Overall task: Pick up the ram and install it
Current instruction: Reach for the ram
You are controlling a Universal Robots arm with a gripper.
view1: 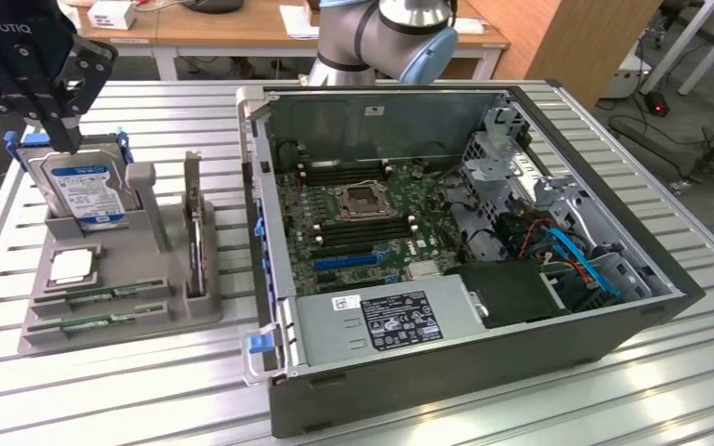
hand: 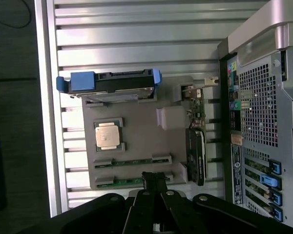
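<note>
Black ROBOTIQ-lettered gripper (view1: 70, 145), fingers pressed together, empty; thin green ram stick (view1: 109, 295) stands on edge in grey tray (view1: 122, 333), lengthwise toward computer case (view1: 456, 381).

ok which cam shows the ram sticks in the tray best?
Wrist view. It looks straight down on the tray, with both sticks standing on edge: the inner ram stick is unobstructed, the outer ram stick sits partly behind the gripper. The exterior view shows both at a slant, as thin strips at the tray's near end.

On the bench (view1: 654, 395), a holder (view1: 165, 318) stood to the exterior view's left of the computer case (view1: 456, 376); two ram sticks (view1: 109, 296) lay in it.
</note>
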